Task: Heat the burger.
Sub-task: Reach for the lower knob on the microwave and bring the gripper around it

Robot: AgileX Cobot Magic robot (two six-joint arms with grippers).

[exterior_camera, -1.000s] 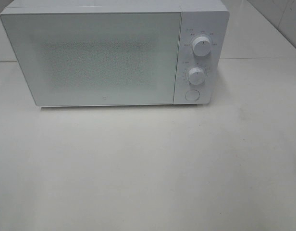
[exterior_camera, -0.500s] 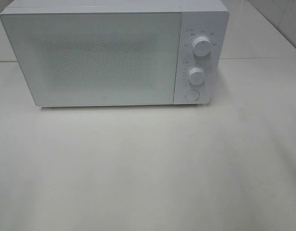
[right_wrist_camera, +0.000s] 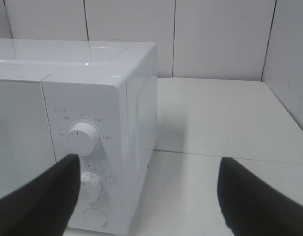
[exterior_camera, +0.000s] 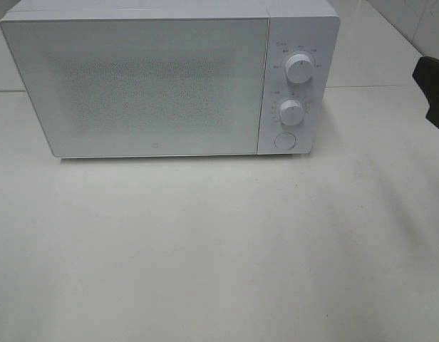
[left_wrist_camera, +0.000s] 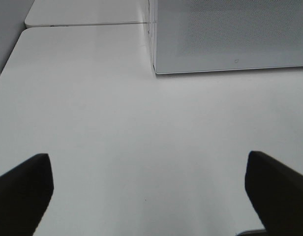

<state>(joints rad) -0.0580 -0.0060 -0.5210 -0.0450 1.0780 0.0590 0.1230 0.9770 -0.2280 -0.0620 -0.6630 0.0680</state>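
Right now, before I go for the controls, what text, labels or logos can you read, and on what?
Nothing is legible.
Grey labels around the upper round white dial of the white microwave oven: blurred, unreadable.
Markings around the lower round white dial: too small.
Tiny logo at the lower edge of the microwave's frosted door: too small.

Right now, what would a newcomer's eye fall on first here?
A big white microwave, door shut, stands at the back of the white table, with two knobs above a round button on its right panel. A dark bit of the right arm shows at the right edge of the high view. No burger is visible in any view.
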